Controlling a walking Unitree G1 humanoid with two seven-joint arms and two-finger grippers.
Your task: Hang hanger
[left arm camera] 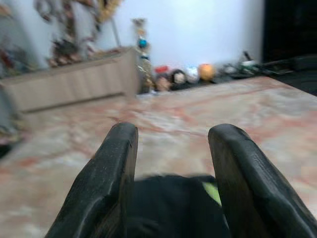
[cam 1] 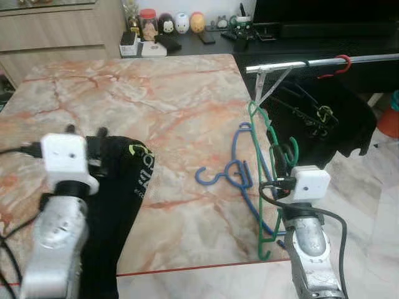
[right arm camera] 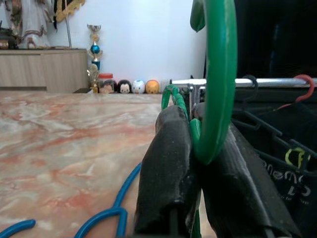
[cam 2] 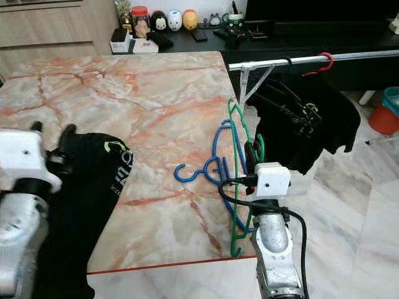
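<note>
A green hanger (cam 1: 257,162) is held up over the right edge of the marble table (cam 1: 149,106), its hook (right arm camera: 215,74) curling up. My right gripper (cam 1: 277,159) is shut on the green hanger near that hook; in the right wrist view its fingers (right arm camera: 166,173) press the green wire between them. A blue hanger (cam 1: 237,174) lies flat on the table just left of it. The metal rail (cam 1: 312,62) stands beyond the table's right side, carrying a red hook (cam 1: 340,62) and black clothes (cam 1: 318,115). My left gripper (left arm camera: 171,178) is open above a black garment (cam 1: 115,199).
A dark sideboard (cam 1: 206,37) with small figurines and jars stands behind the table. A wooden cabinet (cam 1: 56,28) is at the back left. An orange bin (cam 1: 389,121) sits on the tiled floor at the right. The table's front edge has a red line.
</note>
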